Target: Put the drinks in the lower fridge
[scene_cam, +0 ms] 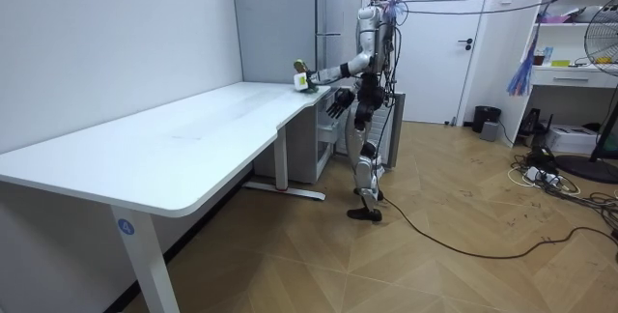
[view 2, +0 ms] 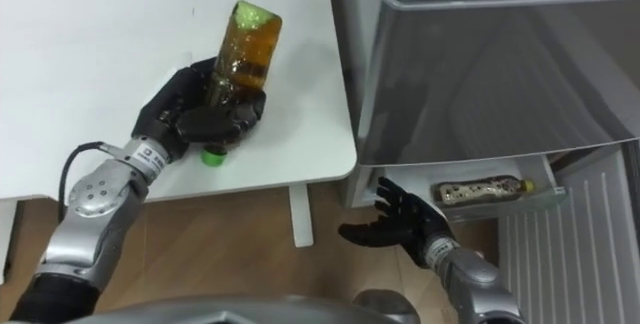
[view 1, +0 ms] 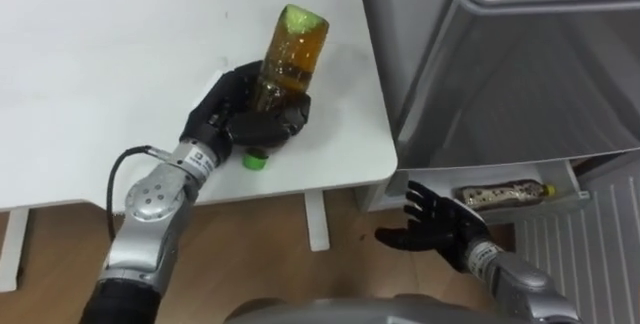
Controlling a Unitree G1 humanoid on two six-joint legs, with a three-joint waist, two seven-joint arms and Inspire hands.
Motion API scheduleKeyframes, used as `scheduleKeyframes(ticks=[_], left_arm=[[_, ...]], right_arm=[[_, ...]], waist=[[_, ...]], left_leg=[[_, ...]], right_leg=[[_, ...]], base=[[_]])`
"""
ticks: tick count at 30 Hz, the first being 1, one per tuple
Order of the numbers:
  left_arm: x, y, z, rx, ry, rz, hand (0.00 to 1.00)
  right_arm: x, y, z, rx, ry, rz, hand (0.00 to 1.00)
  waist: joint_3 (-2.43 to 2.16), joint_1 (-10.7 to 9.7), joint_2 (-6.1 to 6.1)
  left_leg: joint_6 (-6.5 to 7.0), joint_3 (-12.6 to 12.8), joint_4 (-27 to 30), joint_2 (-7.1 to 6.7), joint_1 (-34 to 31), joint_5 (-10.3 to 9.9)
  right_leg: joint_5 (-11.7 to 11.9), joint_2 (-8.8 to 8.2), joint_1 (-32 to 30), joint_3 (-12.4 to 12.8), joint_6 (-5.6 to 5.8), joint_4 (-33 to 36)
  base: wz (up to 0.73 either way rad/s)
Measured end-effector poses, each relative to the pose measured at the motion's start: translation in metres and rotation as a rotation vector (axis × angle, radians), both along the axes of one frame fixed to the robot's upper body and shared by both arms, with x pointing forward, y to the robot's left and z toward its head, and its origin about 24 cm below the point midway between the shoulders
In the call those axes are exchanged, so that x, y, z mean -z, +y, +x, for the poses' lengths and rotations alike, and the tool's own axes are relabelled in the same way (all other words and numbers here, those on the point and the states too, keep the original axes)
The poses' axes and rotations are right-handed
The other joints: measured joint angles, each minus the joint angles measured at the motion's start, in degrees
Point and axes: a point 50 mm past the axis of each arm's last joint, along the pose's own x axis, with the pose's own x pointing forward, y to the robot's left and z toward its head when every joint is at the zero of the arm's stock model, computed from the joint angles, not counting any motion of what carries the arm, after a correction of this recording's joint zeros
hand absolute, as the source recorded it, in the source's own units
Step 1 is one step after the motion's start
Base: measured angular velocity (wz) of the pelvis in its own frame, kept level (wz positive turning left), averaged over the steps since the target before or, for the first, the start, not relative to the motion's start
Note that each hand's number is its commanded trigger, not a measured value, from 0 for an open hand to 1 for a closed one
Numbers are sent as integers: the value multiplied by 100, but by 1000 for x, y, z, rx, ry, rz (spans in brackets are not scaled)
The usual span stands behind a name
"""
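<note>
Nearest you, your right hand (view 1: 432, 226) is hanging with fingers spread and empty before the lower fridge's shelf (view 1: 572, 202), where a second bottle (view 1: 505, 195) is lying. Farther out, your left hand (view 1: 240, 114) is clamping the amber bottle (view 1: 290, 59) at the table's (view 1: 100, 64) corner. You're in the pickup step. The bottle's long axis is tilting up and away, green cap (view 1: 255, 161) toward you. Next comes carrying it right and down.

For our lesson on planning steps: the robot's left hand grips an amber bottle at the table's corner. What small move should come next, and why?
Probably carry the amber bottle rightwards and down toward the open lower fridge. The left hand is curled round it, another bottle lies in there, and the right hand hangs open beside it.
</note>
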Motion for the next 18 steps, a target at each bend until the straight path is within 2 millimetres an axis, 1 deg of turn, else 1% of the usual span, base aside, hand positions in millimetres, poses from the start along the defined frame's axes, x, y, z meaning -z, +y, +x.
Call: scheduleKeyframes(ticks=[4, 8, 13, 16, 18], left_arm=[[2, -9, -4, 79, -2, 16, 100], [3, -17, -6, 124, 1, 23, 100], [3, -21, -7, 165, -18, 51, 100], [1, -21, -8, 194, -34, 92, 100], [0, -22, -9, 215, -44, 112, 100]], right_arm=[[-4, 0, 5, 19, -27, 17, 0], [-6, -3, 7, 70, -45, 53, 0], [-8, -10, 7, 119, -53, 77, 0], [-9, -10, 8, 143, -58, 94, 0], [-9, -11, 9, 145, -60, 95, 0]], waist=[[-21, -183, 35], [-24, -231, 50], [-12, -265, 51], [12, -282, 55], [18, -323, 64]], left_leg=[[0, 9, -6, -5, 2, 0], [0, 69, -51, 4, 83, 1], [0, 83, -61, 23, 79, 0], [-1, 109, -86, 35, 72, 0], [-2, 120, -88, 39, 71, 0]], right_leg=[[0, 1, 0, 3, 0, -3], [0, 4, 24, 6, 0, 2], [1, 4, 16, 18, 1, 4], [1, 16, 16, 24, 1, 2], [1, 19, 3, 29, 1, 2]], base=[[0], [-8], [-1], [-2], [0]])
